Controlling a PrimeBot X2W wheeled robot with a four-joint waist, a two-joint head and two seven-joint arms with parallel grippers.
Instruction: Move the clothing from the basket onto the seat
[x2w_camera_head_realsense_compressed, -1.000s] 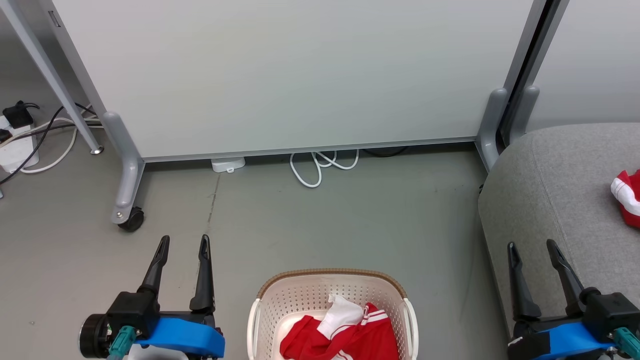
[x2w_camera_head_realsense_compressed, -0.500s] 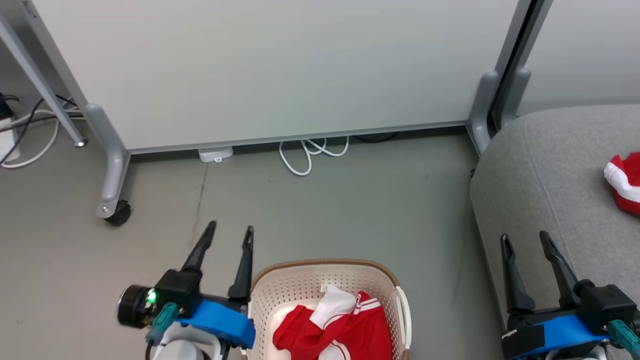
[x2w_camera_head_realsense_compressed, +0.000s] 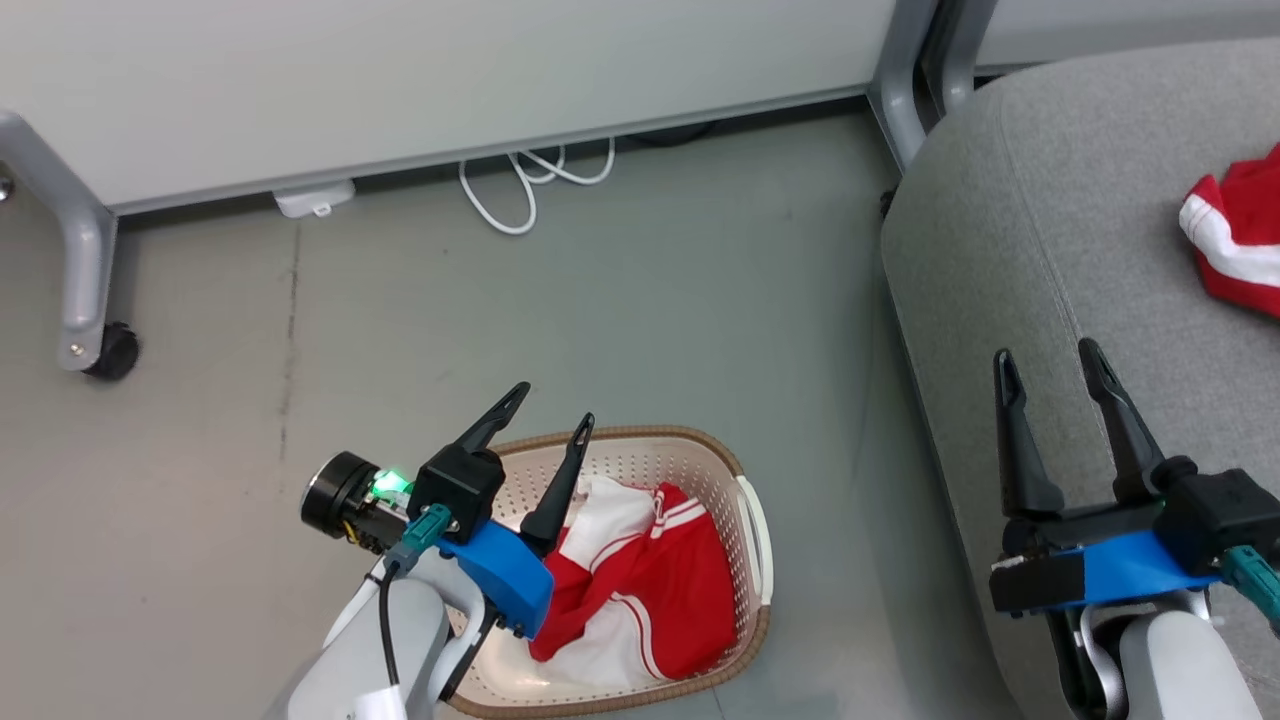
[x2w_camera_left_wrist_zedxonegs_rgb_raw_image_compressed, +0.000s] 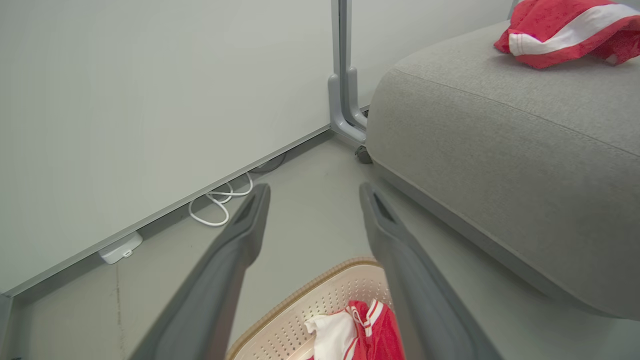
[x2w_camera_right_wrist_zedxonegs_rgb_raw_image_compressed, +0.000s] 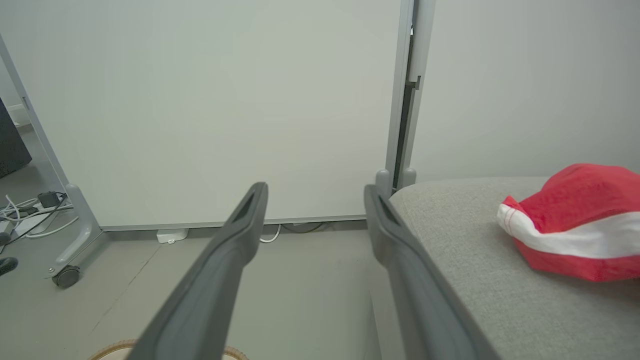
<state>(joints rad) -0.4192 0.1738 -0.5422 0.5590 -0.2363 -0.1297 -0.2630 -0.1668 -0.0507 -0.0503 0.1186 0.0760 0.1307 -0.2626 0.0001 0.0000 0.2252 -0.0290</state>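
1. Progress: partly done. One red striped garment (x2w_camera_head_realsense_compressed: 1235, 240) lay on the grey seat (x2w_camera_head_realsense_compressed: 1050, 200), at the right edge of the head view.
2. Remaining: the bunched red-and-white clothing (x2w_camera_head_realsense_compressed: 650, 590) sat inside the laundry basket (x2w_camera_head_realsense_compressed: 745, 640), lower centre of the head view. The basket stood on the floor (x2w_camera_head_realsense_compressed: 600, 300), near the seat but not touching it. Couldn't tell if the bunch was one piece or more.
3. The left gripper (x2w_camera_head_realsense_compressed: 556, 402) had its fingers apart with nothing between them. It hung over the basket's left side, tips pointing to the upper right of the frame. No contact with the fabric that I could see. In the left wrist view the clothing showed at bottom centre, between the two fingers.
4. The right gripper (x2w_camera_head_realsense_compressed: 1045, 350) was also spread and empty, at the lower right of the head view over the seat's near edge, well apart from the striped garment.
5. Estimate: about halfway if the basket held a single piece. The pick from the basket was not yet made. Next likely step: left gripper down into the bunch, pinch, carry to the seat.
6. Risk: loose fabric could trail or catch on the basket rim during the lift.
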